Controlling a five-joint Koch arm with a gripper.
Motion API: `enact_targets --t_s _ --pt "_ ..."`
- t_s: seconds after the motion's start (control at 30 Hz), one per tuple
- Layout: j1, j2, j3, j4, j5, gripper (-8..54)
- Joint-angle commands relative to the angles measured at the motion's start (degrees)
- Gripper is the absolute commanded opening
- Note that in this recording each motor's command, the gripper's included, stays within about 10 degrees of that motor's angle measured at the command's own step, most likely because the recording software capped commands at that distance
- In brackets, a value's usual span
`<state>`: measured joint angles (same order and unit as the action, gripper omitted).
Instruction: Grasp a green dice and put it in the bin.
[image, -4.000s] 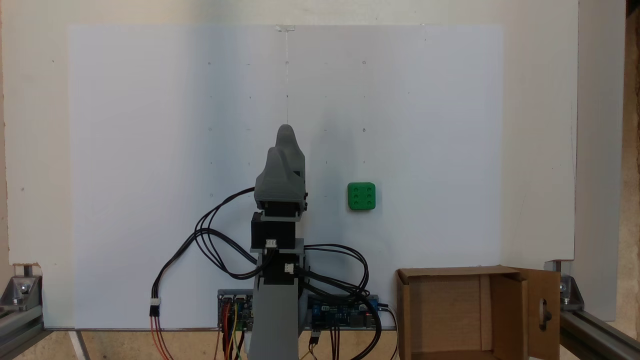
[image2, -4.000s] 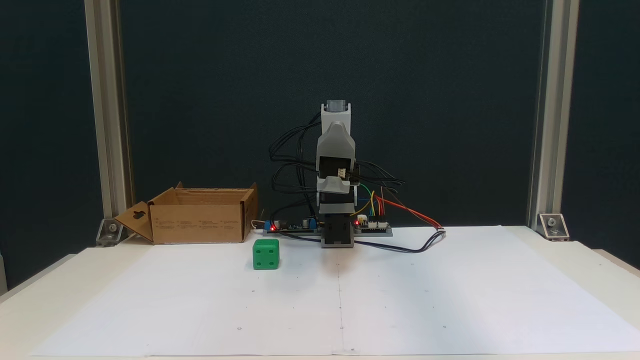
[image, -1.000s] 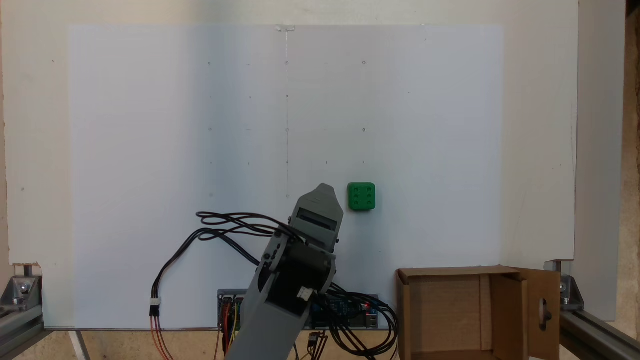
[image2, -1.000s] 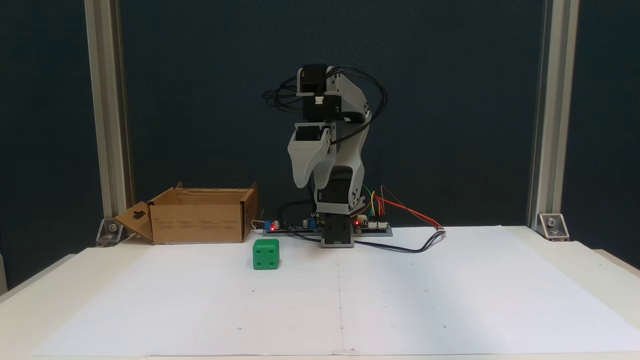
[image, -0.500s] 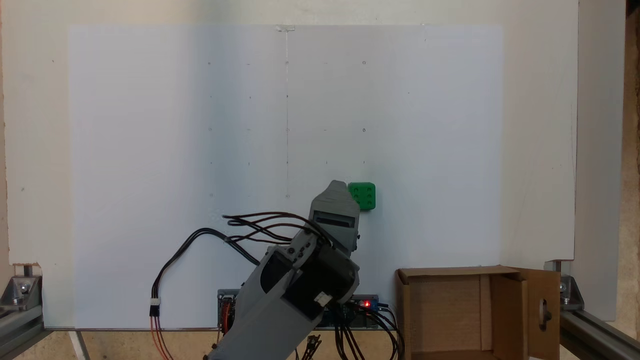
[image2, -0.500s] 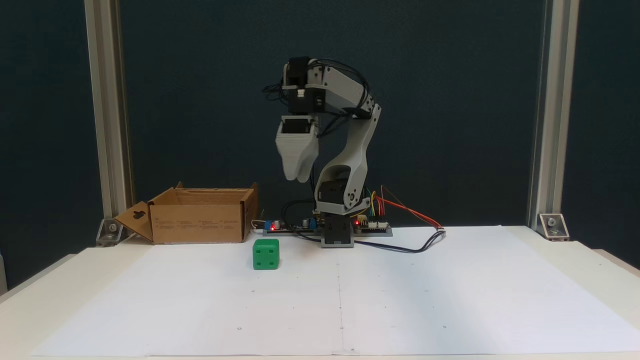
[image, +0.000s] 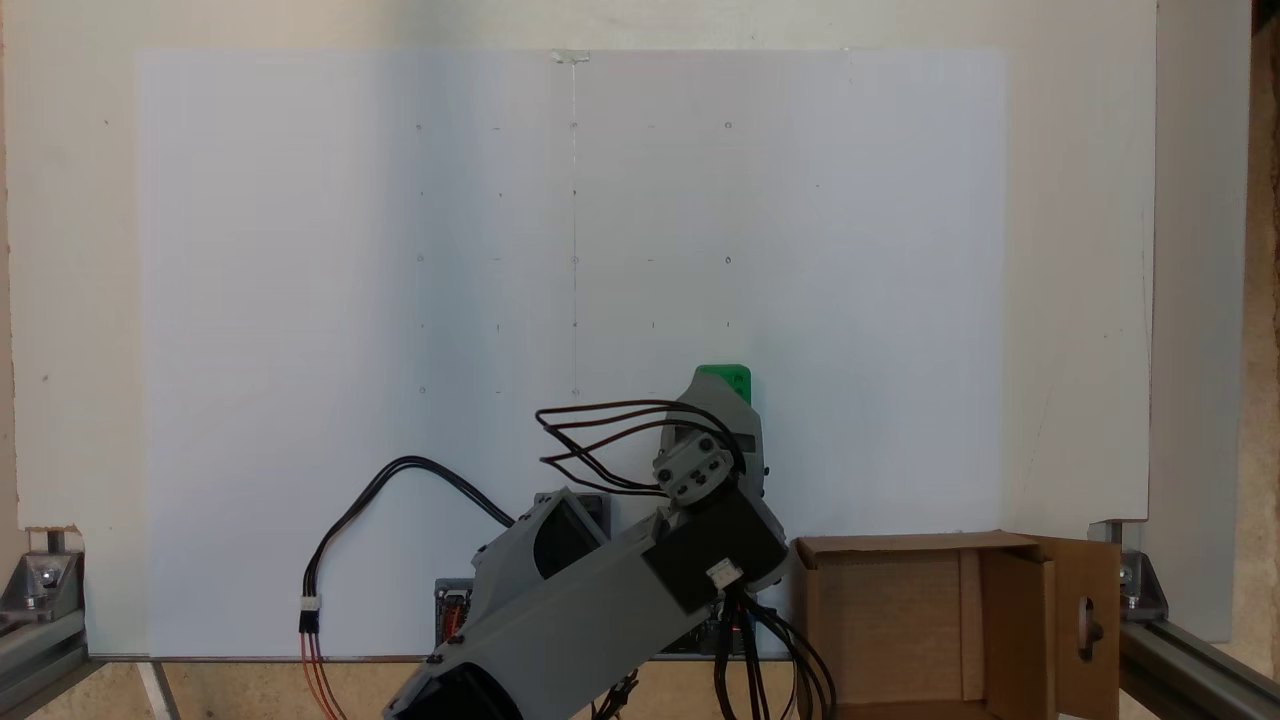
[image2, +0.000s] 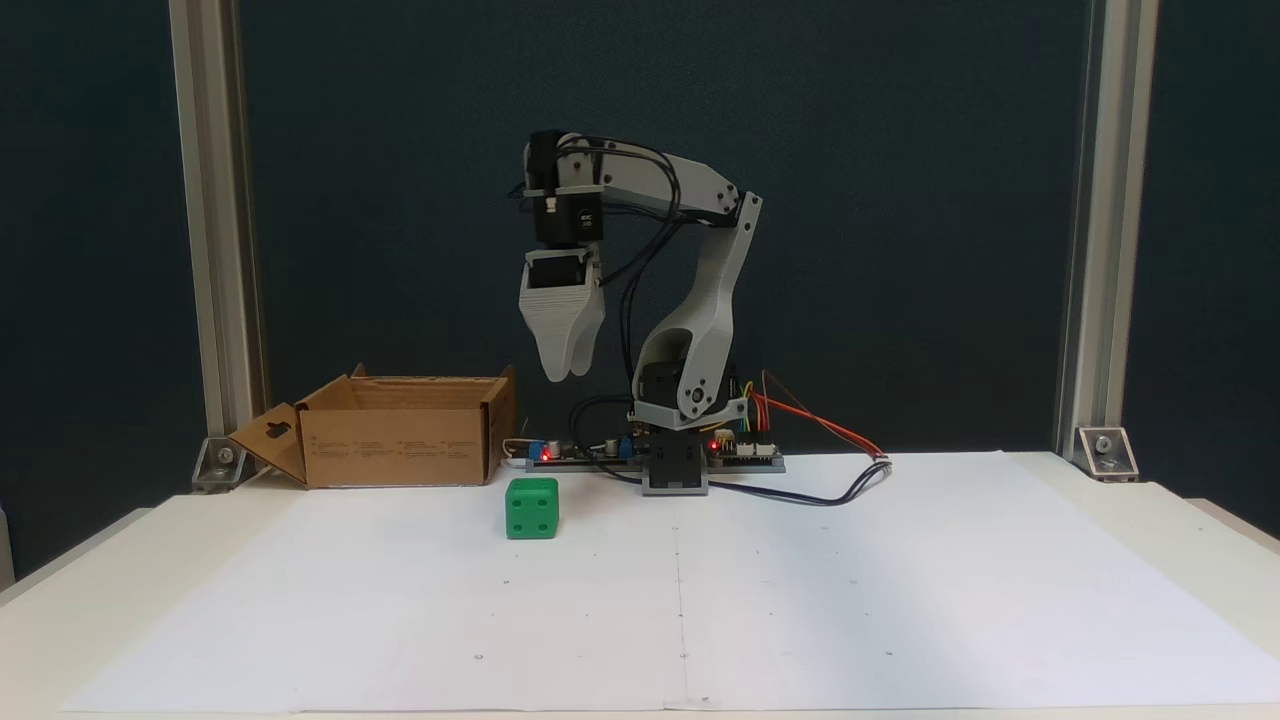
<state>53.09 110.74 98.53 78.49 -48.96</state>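
The green dice (image2: 532, 508) sits on the white paper, in front of the bin's right corner. From above, only the far edge of the dice (image: 727, 373) shows past the gripper. My grey gripper (image2: 562, 374) points straight down, well above the dice and a little to its right, its jaws together with nothing between them. In the view from above, the gripper (image: 712, 388) overlaps the dice. The bin (image2: 400, 432), a brown cardboard box with a side flap folded outward, stands left of the arm's base; seen from above, the bin (image: 900, 544) is at the bottom right, open.
Circuit boards (image2: 745, 452) and looping cables (image2: 800, 492) lie around the arm's base. Aluminium posts (image2: 208, 220) stand at the back corners. The white paper sheet (image2: 800, 600) spreads wide in front of the arm.
The arm has swung toward the dice and reached out. The gripper has moved left in the front view and now covers most of the dice from above. The dice has not moved.
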Motion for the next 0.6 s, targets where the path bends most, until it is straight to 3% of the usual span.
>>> enact_targets --t_s 0.0,0.57 --pt "0.97 0.0 -3.87 4.83 -5.89 48.0" --pt "4.57 -2.81 -3.87 -2.9 -11.78 48.0"
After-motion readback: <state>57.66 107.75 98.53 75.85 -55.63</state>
